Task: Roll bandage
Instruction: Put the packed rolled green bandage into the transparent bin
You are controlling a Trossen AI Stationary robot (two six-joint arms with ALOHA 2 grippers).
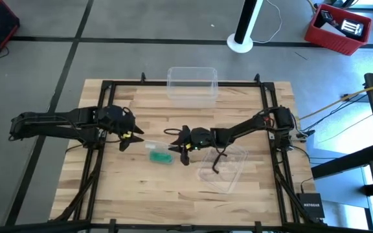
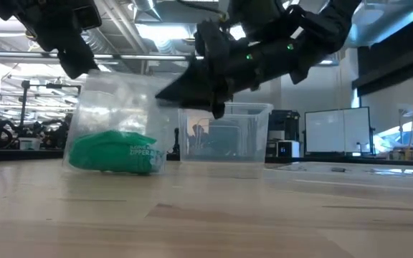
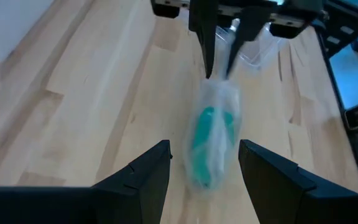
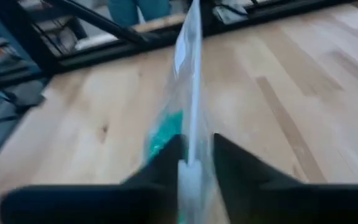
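Note:
The teal bandage [image 1: 160,156] lies bunched inside a clear zipper bag [image 2: 113,122], whose lower part rests on the wooden table [image 1: 135,194]. The bandage also shows in the low view [image 2: 110,152] and the left wrist view [image 3: 205,140]. My right gripper [image 4: 192,163] is closing on the bag's right end. My left gripper [image 3: 204,171] is open, just left of the bag and above the table, its fingers on either side of the bag's near end without touching it. My right gripper has the clear bag's end edge [image 4: 190,134] between its two fingers, coming from the table's right and slanting down. The bag stands on edge. Its lower side, with the bandage in it, is on the table.
A clear plastic box [image 1: 192,84] stands at the table's far edge and shows behind the bag in the low view [image 2: 224,140]. A clear lid or tray [image 1: 224,167] lies right of the right gripper. A red crate [image 1: 339,27] sits on the floor.

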